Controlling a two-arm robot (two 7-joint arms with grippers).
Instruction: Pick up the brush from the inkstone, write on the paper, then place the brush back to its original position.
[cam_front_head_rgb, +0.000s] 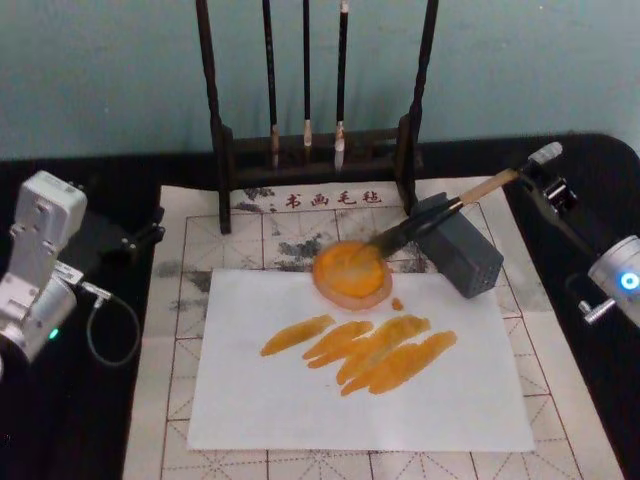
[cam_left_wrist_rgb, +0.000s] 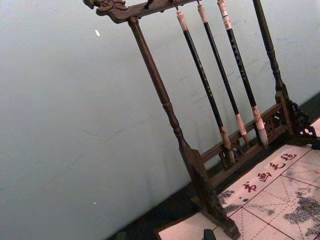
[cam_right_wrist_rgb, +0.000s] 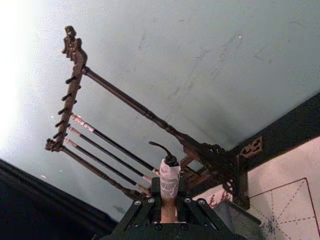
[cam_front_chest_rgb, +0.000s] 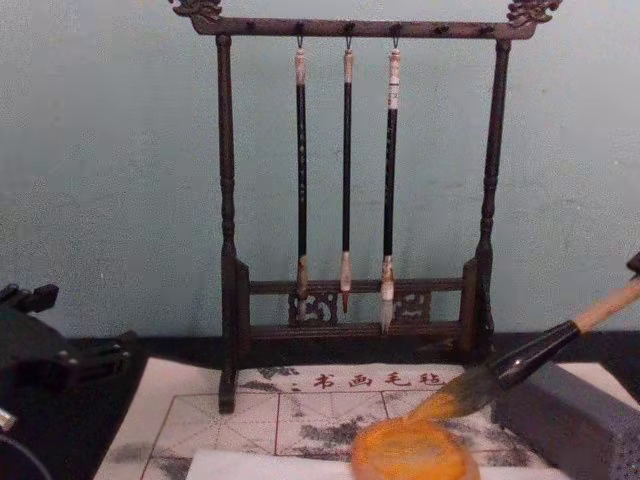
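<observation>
The brush (cam_front_head_rgb: 440, 212) slants down from the right, its black lower part crossing over the grey block (cam_front_head_rgb: 462, 250). Its dark tuft (cam_front_chest_rgb: 452, 398), stained orange, reaches the far right rim of the round orange inkstone (cam_front_head_rgb: 351, 273). My right gripper (cam_front_head_rgb: 530, 180) is shut on the handle's top end, whose white-wrapped tip (cam_right_wrist_rgb: 169, 182) sticks up between the fingers. The white paper (cam_front_head_rgb: 250, 400) lies in front of the inkstone and carries several orange strokes (cam_front_head_rgb: 370, 350). My left gripper (cam_front_head_rgb: 135, 240) is parked off the mat at the left.
A dark wooden brush rack (cam_front_head_rgb: 320, 150) with three thin hanging brushes (cam_front_chest_rgb: 346, 180) stands behind the inkstone. A cream mat (cam_front_head_rgb: 180, 300) with red grid lines lies under the paper on the black table. An orange drop (cam_front_head_rgb: 397, 303) marks the paper near the dish.
</observation>
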